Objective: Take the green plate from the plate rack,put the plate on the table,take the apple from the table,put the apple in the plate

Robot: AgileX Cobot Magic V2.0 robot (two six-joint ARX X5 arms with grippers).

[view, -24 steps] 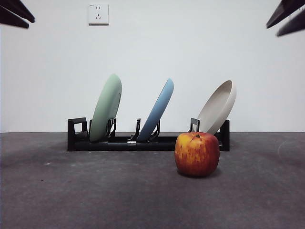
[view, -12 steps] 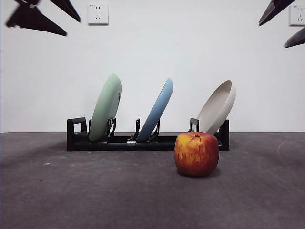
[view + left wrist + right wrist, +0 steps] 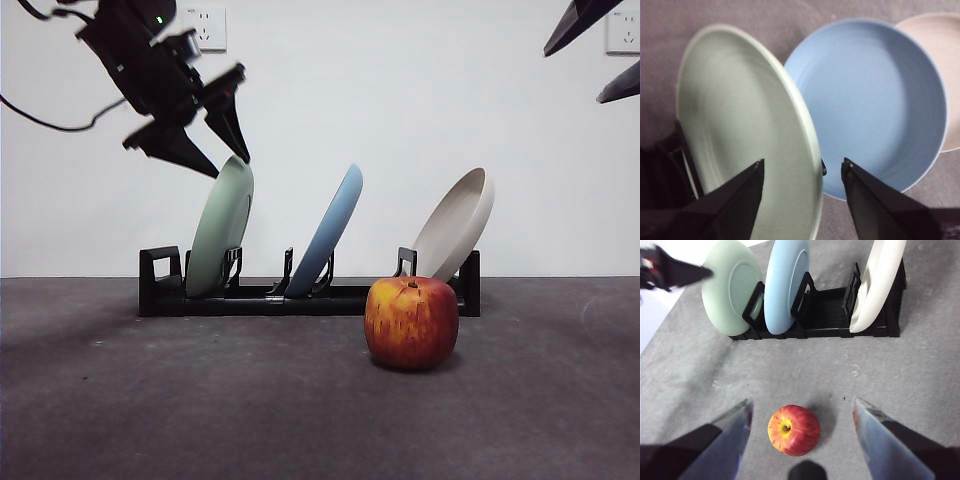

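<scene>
Since half a second ago, our left gripper [image 3: 222, 150] has dropped from the top corner to the upper rim of the green plate [image 3: 222, 230], its jaws apart and straddling that rim without touching it yet. The plate leans in the end slot of the plate rack [image 3: 310, 297], toward the blue plate. Our right gripper [image 3: 801, 424] hovers with jaws wide above the apple [image 3: 412, 322], which sits near the table's middle. We judge the rim thin and smooth, so a shallow bite could slip, and a skewed lift could catch the prongs or knock the blue plate [image 3: 328, 232] beside it. The plates look matte and shallow, the rack hard black, the apple waxy and streaked.
</scene>
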